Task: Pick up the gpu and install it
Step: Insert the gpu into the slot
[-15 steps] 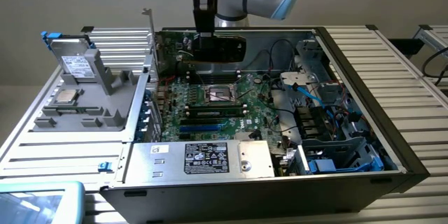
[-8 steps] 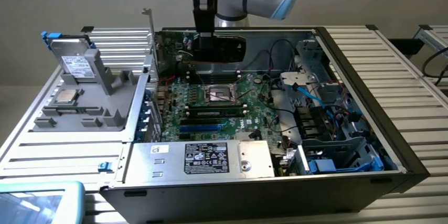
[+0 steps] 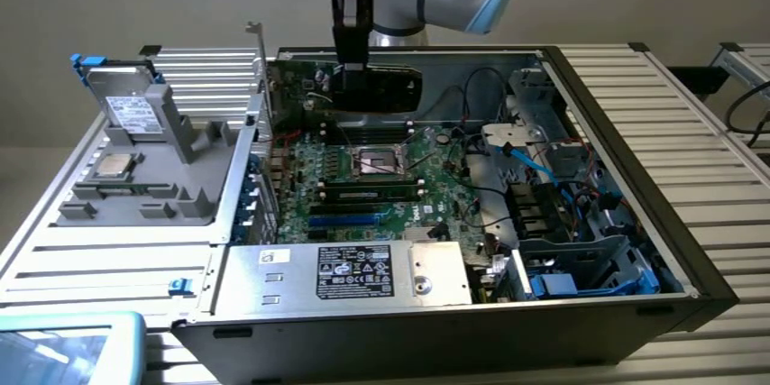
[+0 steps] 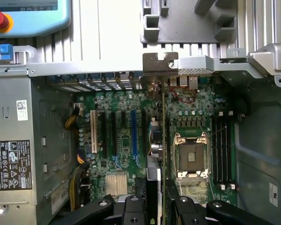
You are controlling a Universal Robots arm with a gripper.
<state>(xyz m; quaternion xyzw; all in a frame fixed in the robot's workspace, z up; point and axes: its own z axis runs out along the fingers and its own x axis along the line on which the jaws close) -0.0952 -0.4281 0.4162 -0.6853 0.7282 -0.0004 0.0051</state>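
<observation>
The gpu (image 3: 391, 87), a green card with a black cooler, hangs upright over the far part of the motherboard (image 3: 361, 178) inside the open computer case (image 3: 626, 160). My gripper (image 3: 352, 68) is shut on its top edge. Its silver end bracket (image 3: 258, 60) stands by the case's rear wall on the exterior view's left. In the wrist view the gpu (image 4: 153, 180) runs edge-on away from my gripper (image 4: 157, 208), with the bracket (image 4: 159, 63) at the slot openings. The card lies between the blue slot (image 4: 134, 133) and the CPU socket (image 4: 190, 157).
A power supply (image 3: 361, 272) fills the case's near corner. Cables and a drive cage (image 3: 578, 250) crowd the exterior view's right. A grey fixture (image 3: 132, 160) holding a silver drive (image 3: 130, 113) stands outside the case, and a teach pendant (image 3: 67, 349) lies near it.
</observation>
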